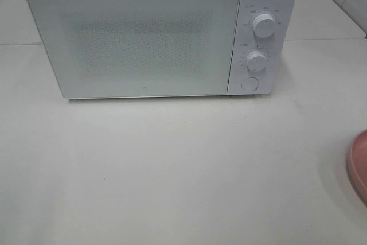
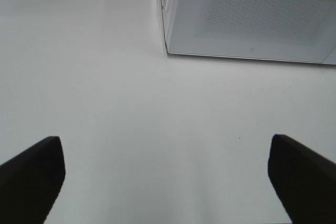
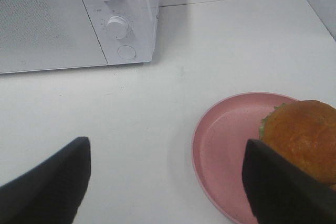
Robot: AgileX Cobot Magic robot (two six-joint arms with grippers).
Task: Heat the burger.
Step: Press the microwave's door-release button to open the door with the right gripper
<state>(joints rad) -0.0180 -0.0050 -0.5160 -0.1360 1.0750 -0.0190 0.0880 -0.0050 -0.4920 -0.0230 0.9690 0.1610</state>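
burger (image 3: 302, 135) is seated upright on the pink plate (image 3: 226, 145), bun dome up, lettuce frill (image 3: 268, 121) seen at its edge. it is round from above, so no long axis or heading can be given. part of it is cut off by the frame edge and part is covered by a finger.

counts: one burger, one plate, one microwave (image 1: 137, 38), two knobs on its panel (image 1: 264, 25) (image 1: 257, 60), one round button (image 1: 250, 83) under them, two grippers. microwave door is shut.

plate is set on the white table (image 1: 172, 170), in front of the microwave and off to its right, well apart from it. only the plate's rim is caught at the right edge of the high view; the burger is not seen there.

right gripper (image 3: 165, 156) is held wide above the table, nothing gripped. burger is not between the jaws: it is seen just beyond one fingertip (image 3: 273, 177), off the gap's centre line, with bare plate showing in the gap beside it. contact can't be told.

left gripper (image 2: 165, 148) is spread wide too, nothing held, only bare table between the jaws, microwave's left front corner ahead of it.
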